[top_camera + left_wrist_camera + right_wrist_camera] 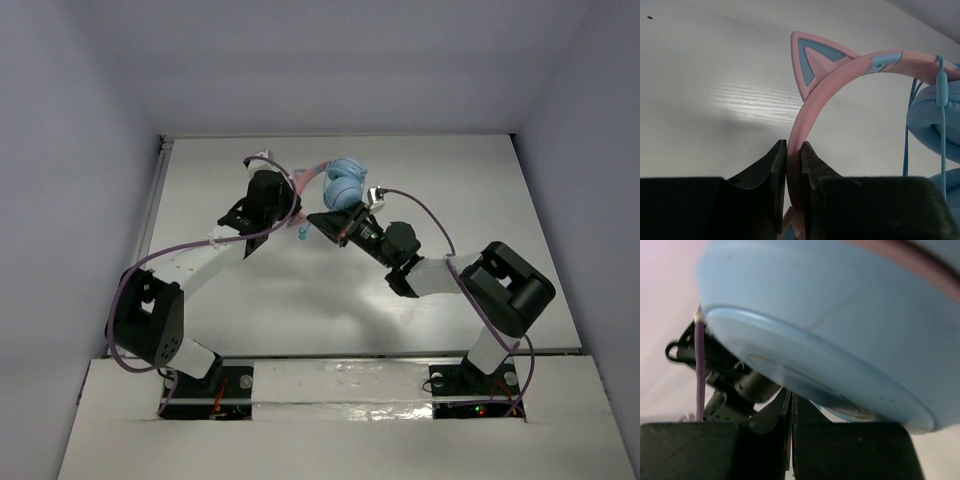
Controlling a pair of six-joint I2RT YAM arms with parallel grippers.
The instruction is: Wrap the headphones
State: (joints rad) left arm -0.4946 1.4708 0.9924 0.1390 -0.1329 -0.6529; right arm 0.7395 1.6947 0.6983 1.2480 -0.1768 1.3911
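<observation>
Headphones [343, 185] toward the far middle of white table [260, 290], between the two grippers. Left gripper [792, 150] clamped narrow on pink headband [840, 70], one black finger [767, 170] on each side of the band, touching it. Just above the grip, cat ear [812, 62], pink rim and blue centre, standing up from the band. Farther along in the left wrist view, light-blue ear cup [932, 117], with thin pale-blue cable [942, 95] hanging across headband and cup, down to the gripper body.

Right gripper [791, 400] pressed shut just beneath a smooth blue shell [830, 330], jaws meeting with barely a seam. Cannot tell whether any cable is pinched there. Shell filling most of the right wrist view and blocking sight of nearly everything else on the headphones. Past its edge, close by, black wrist [725, 385] of the left arm with a purple wire [700, 365] running down its side.

From above, both arms angled in from opposite sides, wrists near each other, crowding the headphones and hiding much of the headband. Purple wiring [430, 215] looping over each arm. Plain pale walls [70, 150] boxing in the table on three sides.
</observation>
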